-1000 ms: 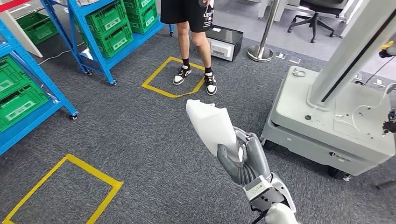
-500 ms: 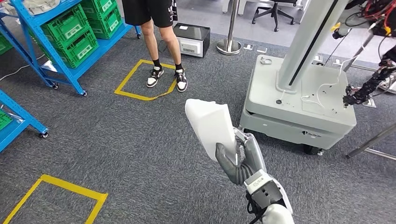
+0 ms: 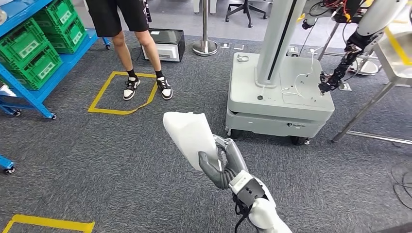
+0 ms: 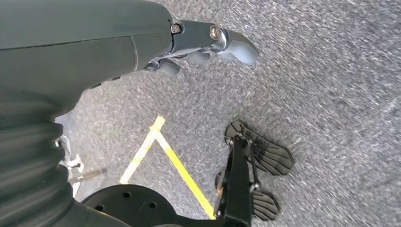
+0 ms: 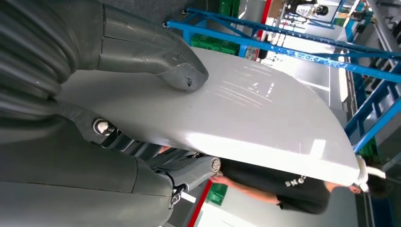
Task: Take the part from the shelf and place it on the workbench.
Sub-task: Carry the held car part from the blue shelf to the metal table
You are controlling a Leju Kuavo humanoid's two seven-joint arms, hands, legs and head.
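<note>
My right hand [image 3: 221, 165] grips the lower end of a white, smooth, curved part [image 3: 189, 138] and holds it up over the grey carpet in the middle of the head view. In the right wrist view the thumb [image 5: 161, 59] presses on the part's glossy face [image 5: 246, 113] and the darker fingers wrap underneath. My left hand [image 4: 208, 45] hangs over the carpet with nothing in it, its fingers loosely apart.
A person [image 3: 128, 43] in black shorts stands on a yellow floor square [image 3: 104, 104]. Blue shelving with green crates [image 3: 29, 53] is at the far left. A grey wheeled machine base [image 3: 277, 102] with a column stands ahead right, beside a metal-legged table [image 3: 398, 53].
The whole picture has shifted left: the camera has turned to the right. The shelves slid out to the left and the grey base came toward the centre. My right hand still holds the part.
</note>
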